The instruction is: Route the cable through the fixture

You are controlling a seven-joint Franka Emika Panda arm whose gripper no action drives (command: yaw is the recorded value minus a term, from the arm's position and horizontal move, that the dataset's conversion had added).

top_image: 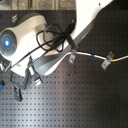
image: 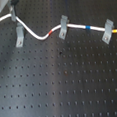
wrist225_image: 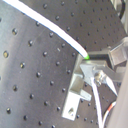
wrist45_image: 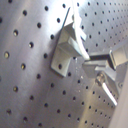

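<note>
Tool (image: pixel 14 17): partway along the cable, directly above the fixture; jaw state cannot be told.
Fixture (image: pixel 19 35): nearly upright, just below tool.
Cable (image: pixel 43 36): long axis runs away from tool across table (image: pixel 61 84).

Dark perforated table (image: pixel 61 89) filling both exterior views (regular hole grid), soft glare, perhaps overhead light

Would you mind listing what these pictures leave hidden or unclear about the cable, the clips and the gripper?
- Gripper: cut off by the top edge in the first exterior view, so open or shut is unclear.
- Cable: both ends run past the first exterior view's left and right edges.
- Nearly upright clip: hidden behind the arm in the second exterior view.
- Whether the cable sits inside that clip: blurred in both wrist views.
</note>
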